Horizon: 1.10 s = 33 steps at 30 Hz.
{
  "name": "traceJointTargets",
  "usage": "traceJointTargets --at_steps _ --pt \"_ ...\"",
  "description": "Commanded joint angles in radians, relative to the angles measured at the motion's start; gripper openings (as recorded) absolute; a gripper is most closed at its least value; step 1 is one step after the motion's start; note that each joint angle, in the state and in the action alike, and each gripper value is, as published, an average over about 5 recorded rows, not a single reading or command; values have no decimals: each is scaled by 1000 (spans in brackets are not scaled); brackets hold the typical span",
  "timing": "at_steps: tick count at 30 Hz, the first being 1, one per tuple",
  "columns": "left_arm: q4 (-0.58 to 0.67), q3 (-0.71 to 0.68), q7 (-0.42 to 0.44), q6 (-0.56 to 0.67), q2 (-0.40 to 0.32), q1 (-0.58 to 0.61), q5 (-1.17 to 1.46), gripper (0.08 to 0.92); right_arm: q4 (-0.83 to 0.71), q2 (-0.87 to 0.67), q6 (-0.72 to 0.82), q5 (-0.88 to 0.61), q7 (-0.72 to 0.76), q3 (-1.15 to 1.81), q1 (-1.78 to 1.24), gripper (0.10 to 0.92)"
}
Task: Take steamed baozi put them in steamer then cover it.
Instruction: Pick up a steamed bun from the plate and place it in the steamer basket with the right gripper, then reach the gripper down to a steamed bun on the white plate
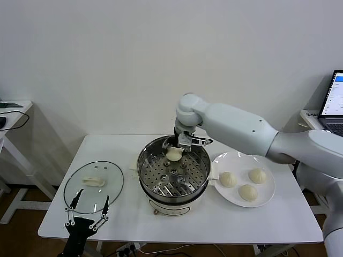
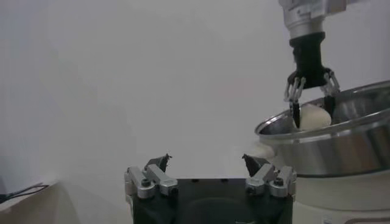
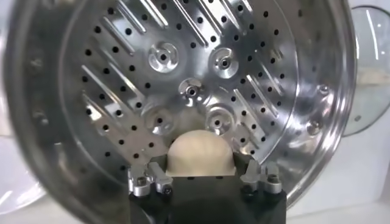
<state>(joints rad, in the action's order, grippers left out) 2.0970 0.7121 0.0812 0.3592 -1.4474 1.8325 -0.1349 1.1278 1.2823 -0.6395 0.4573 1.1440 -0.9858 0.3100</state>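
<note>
My right gripper is shut on a cream-white baozi and holds it just inside the far rim of the steel steamer. In the right wrist view the baozi sits between the fingers above the perforated tray. The left wrist view shows the held baozi from the side. Three more baozi lie on the white plate to the right. My left gripper is open and empty at the table's front left edge, also shown in its wrist view.
The glass lid with a white handle lies flat on the table left of the steamer, just beyond my left gripper. The steamer stands on a white base. A laptop stands on a side table at the far right.
</note>
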Motion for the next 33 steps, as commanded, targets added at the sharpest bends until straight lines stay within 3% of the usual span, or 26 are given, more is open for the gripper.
traceJointTargets --at_steps 1,8,14,18,24,33 --pt "-2 0 0 1 0 0 1 823 -68 57 -20 40 -3 6 -27 729" --pt "-2 3 -1 4 1 0 4 823 -48 48 -22 19 16 7 -19 813" --pt "-3 1 -1 5 0 -1 4 823 71 -54 23 -97 80 41 33 822" --pt "-2 -1 -1 4 1 -2 4 823 173 -209 170 -314 152 73 94 823" --pt "3 -8 -3 2 6 -5 3 823 172 -449 578 -712 134 -13 223 823" --pt "7 -24 -5 6 6 -3 -3 823 64 -608 697 -741 123 -129 146 823"
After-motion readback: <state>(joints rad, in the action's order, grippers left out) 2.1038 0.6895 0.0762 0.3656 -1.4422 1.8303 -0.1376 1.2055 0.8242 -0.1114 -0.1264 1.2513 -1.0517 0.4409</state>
